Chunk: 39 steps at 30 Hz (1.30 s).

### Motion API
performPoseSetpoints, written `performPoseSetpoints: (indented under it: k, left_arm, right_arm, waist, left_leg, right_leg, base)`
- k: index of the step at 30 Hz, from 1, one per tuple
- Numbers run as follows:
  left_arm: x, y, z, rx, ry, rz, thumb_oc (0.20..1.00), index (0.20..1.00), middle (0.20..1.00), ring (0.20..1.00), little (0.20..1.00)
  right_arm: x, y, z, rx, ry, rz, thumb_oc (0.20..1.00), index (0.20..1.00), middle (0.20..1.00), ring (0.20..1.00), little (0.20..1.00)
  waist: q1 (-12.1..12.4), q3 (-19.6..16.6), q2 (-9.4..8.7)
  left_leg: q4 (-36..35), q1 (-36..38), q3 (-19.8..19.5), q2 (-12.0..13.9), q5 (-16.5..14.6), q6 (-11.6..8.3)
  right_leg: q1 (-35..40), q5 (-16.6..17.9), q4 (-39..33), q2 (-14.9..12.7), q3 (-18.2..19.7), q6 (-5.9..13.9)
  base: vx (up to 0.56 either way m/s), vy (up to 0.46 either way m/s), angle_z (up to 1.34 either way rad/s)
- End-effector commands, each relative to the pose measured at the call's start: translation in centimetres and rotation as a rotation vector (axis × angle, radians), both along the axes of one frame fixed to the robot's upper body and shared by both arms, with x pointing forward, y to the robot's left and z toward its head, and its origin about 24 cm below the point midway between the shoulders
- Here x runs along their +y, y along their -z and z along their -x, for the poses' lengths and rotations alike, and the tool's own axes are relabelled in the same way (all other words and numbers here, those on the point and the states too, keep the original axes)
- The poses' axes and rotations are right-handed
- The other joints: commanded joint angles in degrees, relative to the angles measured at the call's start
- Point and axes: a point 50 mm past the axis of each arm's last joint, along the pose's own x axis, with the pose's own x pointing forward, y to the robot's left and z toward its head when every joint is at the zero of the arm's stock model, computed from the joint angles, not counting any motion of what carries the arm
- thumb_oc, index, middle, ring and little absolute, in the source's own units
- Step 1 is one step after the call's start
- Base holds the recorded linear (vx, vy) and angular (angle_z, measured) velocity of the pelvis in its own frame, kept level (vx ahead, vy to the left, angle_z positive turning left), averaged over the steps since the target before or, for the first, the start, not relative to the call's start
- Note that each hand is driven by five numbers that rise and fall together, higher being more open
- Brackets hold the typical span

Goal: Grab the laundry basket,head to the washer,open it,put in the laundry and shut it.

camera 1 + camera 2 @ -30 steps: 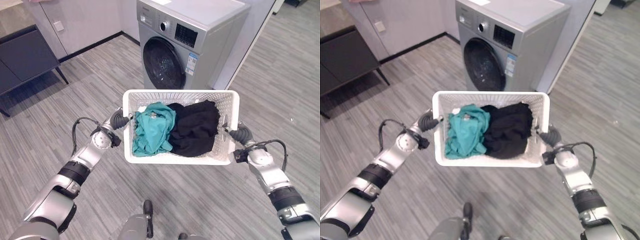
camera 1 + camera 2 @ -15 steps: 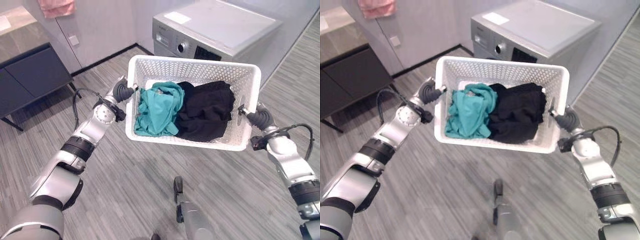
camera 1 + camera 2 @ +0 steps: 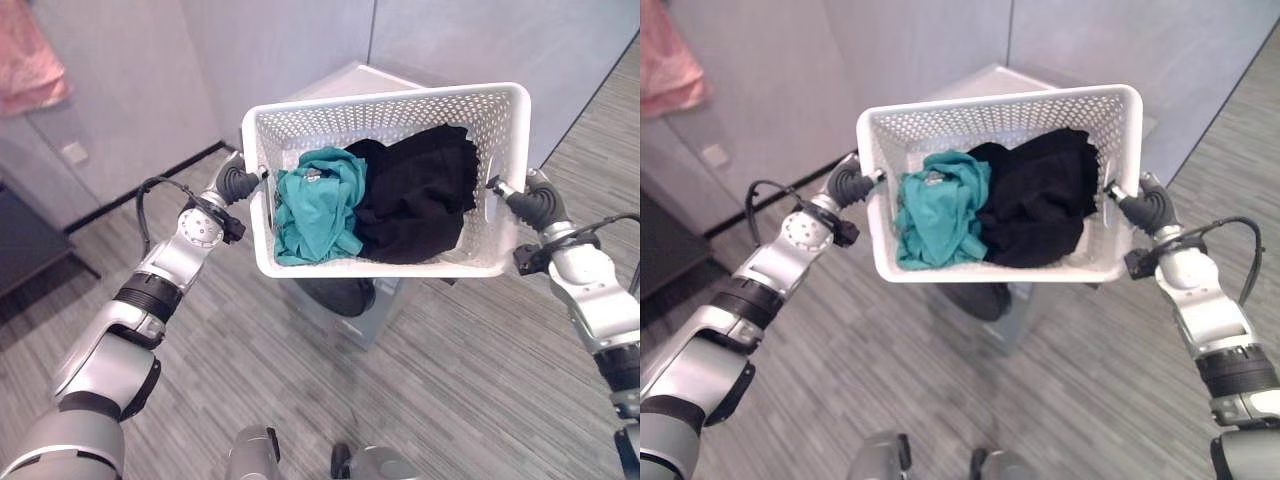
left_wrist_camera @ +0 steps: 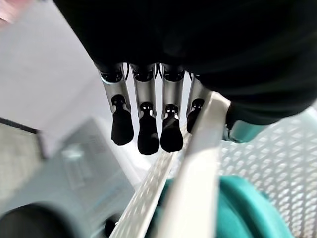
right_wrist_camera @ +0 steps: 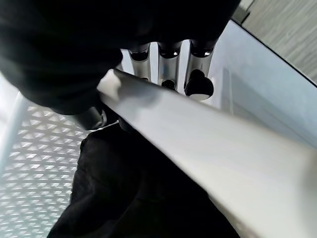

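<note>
I hold the white laundry basket (image 3: 390, 100) up in front of me by its two short ends. My left hand (image 3: 235, 183) is shut on the left rim (image 4: 198, 163), fingers (image 4: 143, 124) outside and thumb inside. On the other end my right hand (image 3: 535, 203) is shut on the right rim (image 5: 198, 148). A teal garment (image 3: 315, 205) lies in the basket's left half and a black one (image 3: 420, 195) in its right half. The grey washer (image 3: 350, 310) stands right under and behind the basket, with its dark round door mostly hidden.
Pink cloth (image 3: 30, 60) hangs at the upper left on a pale wall with a socket (image 3: 72, 152). A dark cabinet (image 3: 25, 250) stands at the left edge. Grey wall panels rise behind the washer. Striped grey floor runs to the right.
The view has shifted as I came close to the washer. The basket now sits higher and covers most of the washer's front. Both hands keep their hold.
</note>
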Motion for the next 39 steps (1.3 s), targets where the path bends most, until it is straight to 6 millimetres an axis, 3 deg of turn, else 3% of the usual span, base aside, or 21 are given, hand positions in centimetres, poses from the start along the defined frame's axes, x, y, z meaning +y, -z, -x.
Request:
performPoseSetpoints:
  k: [1, 4, 6, 9, 11, 13, 15, 16, 17, 19, 21, 22, 26, 27, 29, 31, 32, 33, 35, 38, 39]
  left_arm:
    - [5.2, -4.0, 0.4, -0.140, -0.172, 0.050, 0.200, 0.200, 0.200, 0.200, 0.200]
    - [6.3, -5.5, 0.9, -0.183, -0.191, 0.015, 0.200, 0.200, 0.200, 0.200, 0.200]
    - [7.0, -5.9, 0.9, -0.189, -0.208, 0.006, 0.200, 0.200, 0.200, 0.200, 0.200]
    - [7.2, -6.0, 0.7, -0.181, -0.217, -0.013, 0.200, 0.200, 0.200, 0.200, 0.200]
    - [7.8, -7.0, 0.3, -0.185, -0.248, -0.047, 0.200, 0.200, 0.200, 0.200, 0.200]
    - [8.0, -7.7, 0.2, -0.187, -0.261, -0.069, 0.200, 0.200, 0.200, 0.200, 0.200]
    - [8.3, -8.6, 0.0, -0.182, -0.281, -0.093, 0.200, 0.200, 0.200, 0.200, 0.200]
    - [8.4, -8.6, 0.0, -0.182, -0.282, -0.092, 0.200, 0.200, 0.200, 0.200, 0.200]
    - [8.8, -9.4, -0.2, -0.173, -0.307, -0.113, 0.200, 0.200, 0.200, 0.200, 0.200]
    - [8.5, -10.1, -0.5, -0.177, -0.312, -0.110, 0.200, 0.200, 0.200, 0.200, 0.200]
    - [8.7, -10.4, -0.6, -0.177, -0.325, -0.118, 0.200, 0.200, 0.200, 0.200, 0.200]
    - [8.2, -11.0, -0.8, -0.198, -0.323, -0.119, 0.200, 0.200, 0.200, 0.200, 0.200]
    - [6.8, -12.3, -1.3, -0.209, -0.311, -0.168, 0.200, 0.200, 0.200, 0.200, 0.200]
    - [6.7, -12.8, -1.3, -0.216, -0.319, -0.169, 0.200, 0.200, 0.200, 0.200, 0.200]
    - [6.4, -13.9, -1.3, -0.233, -0.323, -0.172, 0.200, 0.200, 0.200, 0.200, 0.200]
    - [6.5, -13.9, -1.3, -0.224, -0.333, -0.170, 0.200, 0.200, 0.200, 0.200, 0.200]
    - [6.4, -14.2, -1.4, -0.227, -0.330, -0.156, 0.200, 0.200, 0.200, 0.200, 0.200]
    - [6.9, -14.3, -1.3, -0.225, -0.344, -0.144, 0.200, 0.200, 0.200, 0.200, 0.200]
    - [7.3, -14.3, -1.1, -0.234, -0.354, -0.141, 0.200, 0.200, 0.200, 0.200, 0.200]
    - [7.6, -13.7, -1.1, -0.225, -0.362, -0.138, 0.200, 0.200, 0.200, 0.200, 0.200]
    - [7.6, -12.9, -1.2, -0.211, -0.352, -0.141, 0.200, 0.200, 0.200, 0.200, 0.200]
  right_arm:
    - [-3.2, -6.8, 2.2, -0.258, 0.046, 0.060, 0.200, 0.200, 0.200, 0.200, 0.200]
    - [-3.6, -7.5, 1.6, -0.257, 0.063, 0.085, 0.200, 0.200, 0.200, 0.200, 0.200]
    - [-3.4, -7.4, 0.4, -0.234, 0.057, 0.074, 0.200, 0.200, 0.200, 0.200, 0.200]
    - [-2.8, -6.1, -1.6, -0.145, 0.067, 0.083, 0.200, 0.200, 0.200, 0.200, 0.200]
    - [-1.2, -5.4, -4.3, -0.064, 0.048, 0.108, 0.200, 0.200, 0.200, 0.200, 0.200]
    - [-0.3, -5.5, -5.3, -0.044, 0.043, 0.120, 0.200, 0.200, 0.200, 0.200, 0.200]
    - [1.0, -5.7, -7.2, -0.007, 0.032, 0.131, 0.200, 0.200, 0.200, 0.200, 0.200]
    - [1.0, -5.8, -7.2, -0.008, 0.031, 0.131, 0.200, 0.200, 0.200, 0.200, 0.200]
    - [1.5, -5.7, -8.4, 0.038, 0.044, 0.130, 0.200, 0.200, 0.200, 0.200, 0.200]
    - [1.6, -5.8, -9.2, 0.082, 0.064, 0.139, 0.200, 0.200, 0.200, 0.200, 0.200]
    - [1.5, -5.9, -9.4, 0.092, 0.080, 0.138, 0.200, 0.200, 0.200, 0.200, 0.200]
    - [1.3, -5.8, -9.5, 0.105, 0.099, 0.132, 0.200, 0.200, 0.200, 0.200, 0.200]
    - [0.4, -6.8, -9.7, 0.124, 0.145, 0.181, 0.200, 0.200, 0.200, 0.200, 0.200]
    - [0.5, -7.6, -9.8, 0.111, 0.148, 0.187, 0.200, 0.200, 0.200, 0.200, 0.200]
    - [1.5, -8.7, -10.1, 0.082, 0.126, 0.197, 0.200, 0.200, 0.200, 0.200, 0.200]
    - [1.6, -9.0, -10.2, 0.074, 0.128, 0.194, 0.200, 0.200, 0.200, 0.200, 0.200]
    - [1.8, -9.2, -10.3, 0.068, 0.124, 0.193, 0.200, 0.200, 0.200, 0.200, 0.200]
    - [2.1, -9.3, -10.3, 0.064, 0.116, 0.187, 0.200, 0.200, 0.200, 0.200, 0.200]
    - [2.1, -9.4, -10.3, 0.056, 0.119, 0.213, 0.200, 0.200, 0.200, 0.200, 0.200]
    - [2.6, -8.4, -10.4, 0.077, 0.098, 0.222, 0.200, 0.200, 0.200, 0.200, 0.200]
    - [2.9, -7.5, -10.2, 0.086, 0.072, 0.216, 0.200, 0.200, 0.200, 0.200, 0.200]
  waist:
    - [1.2, -6.5, 1.37]
    - [2.8, -6.7, 2.46]
    - [3.4, -6.8, 3.27]
    - [4.2, -7.9, 4.92]
    - [6.2, -9.0, 5.62]
    - [7.1, -9.1, 5.99]
    - [8.9, -8.2, 6.51]
    - [8.9, -8.2, 6.52]
    - [9.6, -7.3, 6.86]
    - [8.3, -7.0, 6.80]
    - [7.5, -6.7, 6.83]
    - [7.1, -6.9, 6.08]
    - [6.3, -7.5, 4.76]
    - [6.2, -7.2, 4.43]
    - [7.3, -4.6, 3.39]
    - [7.1, -3.8, 2.97]
    - [7.2, -3.7, 2.72]
    - [7.4, -4.4, 2.82]
    - [8.3, -4.7, 3.99]
    - [8.6, -5.9, 5.16]
    - [8.2, -6.8, 5.53]
  left_leg:
    - [-20.2, 10.5, -6.3, 2.1, 5.3, -1.31]
    - [-31.5, 10.1, -14.1, 3.0, 9.6, -2.63]
    - [-34.5, 9.8, -16.7, 2.5, 11.1, -3.70]
    - [-31.7, 10.7, -15.0, 1.4, 8.4, -3.83]
    - [-28.4, 12.2, -13.3, -2.4, 3.9, -2.09]
    - [-28.8, 13.5, -11.7, -2.7, 3.0, -1.06]
    - [-29.5, 15.8, -8.1, -3.0, 1.7, 0.40]
    - [-29.5, 15.8, -8.0, -3.0, 1.7, 0.41]
    - [-30.4, 17.5, -4.4, -3.2, 1.3, 0.73]
    - [-31.5, 18.5, -3.2, -3.4, 1.2, 0.41]
    - [-31.7, 18.8, -3.2, -3.3, 1.2, 0.23]
    - [-31.6, 19.0, -2.5, -3.8, 0.7, -0.11]
    - [-30.3, 19.1, -2.7, -2.4, -0.2, -1.76]
    - [-26.3, 18.0, -3.3, -2.3, -0.1, -2.04]
    - [-12.5, 11.1, -7.3, -4.0, 3.4, -2.32]
    - [-9.2, 8.0, -8.4, -4.7, 4.0, -2.13]
    - [-11.4, 6.6, -7.3, -4.6, 3.4, -2.00]
    - [-20.6, 7.2, -4.6, -2.9, 3.4, -2.05]
    - [-28.6, 5.9, -4.8, -1.4, 6.6, -2.83]
    - [-32.0, 8.2, -5.5, -1.5, 6.8, -2.30]
    - [-31.0, 9.0, -4.2, -2.5, 6.2, -1.95]
  right_leg:
    - [-4.0, 0.3, -4.1, 2.0, 4.2, 5.87]
    - [-2.7, -1.6, -3.6, 2.3, 7.8, 6.33]
    - [-1.8, -2.0, -4.1, 2.2, 9.9, 6.93]
    - [-0.3, -2.7, -3.2, -0.9, 11.1, 8.74]
    - [-1.2, -1.3, -0.1, -5.7, 12.9, 11.22]
    - [-3.2, -0.7, 3.4, -6.1, 13.8, 11.80]
    - [-8.0, 1.6, 11.4, -6.8, 11.2, 12.81]
    - [-8.1, 1.5, 11.5, -6.8, 11.2, 12.81]
    - [-10.7, 3.2, 12.5, -9.3, 2.0, 13.24]
    - [-11.6, 2.8, 7.6, -8.3, -1.8, 12.99]
    - [-12.4, 3.4, 5.8, -7.4, -1.6, 12.91]
    - [-10.0, 3.1, 0.9, -7.5, -2.9, 12.64]
    - [-7.5, 1.1, -1.3, -5.4, -3.5, 10.22]
    - [-6.9, 1.1, -1.9, -4.9, -3.4, 9.50]
    - [-6.0, 1.4, -2.5, -4.2, -2.2, 8.06]
    - [-5.1, 1.3, -3.4, -3.8, -2.2, 7.70]
    - [-4.5, 1.2, -4.5, -3.6, -2.3, 7.88]
    - [-2.5, 1.1, -7.5, -3.9, -1.9, 8.83]
    - [-1.4, 0.6, -7.8, -4.2, -1.3, 9.82]
    - [-0.5, -0.3, -7.6, -4.4, -0.1, 10.72]
    - [0.1, -0.2, -7.0, -6.2, -0.1, 11.49]
  base:
    - [0.32, 0.240, -1.00]
    - [0.28, 0.248, -1.11]
    - [0.21, 0.286, -1.25]
    - [0.26, 0.403, -0.54]
    - [0.27, 0.500, -0.51]
    - [0.16, 0.317, -0.72]
    - [0.11, 0.243, -0.89]
    - [0.06, 0.211, -1.24]
    - [0.05, 0.145, -1.15]
    - [0.09, 0.075, -0.62]
    - [0.13, -0.027, 0.26]
    - [0.18, -0.070, 0.86]
    - [0.18, -0.110, 0.44]
    - [0.16, -0.206, 0.25]
    - [-0.01, -0.145, 0.10]
    - [0.04, -0.057, -0.29]
    - [0.23, 0.047, 0.03]
    - [0.27, 0.173, 0.25]
    - [0.23, 0.236, 0.06]
    - [0.21, 0.232, -0.32]
    - [0.26, 0.309, -0.63]
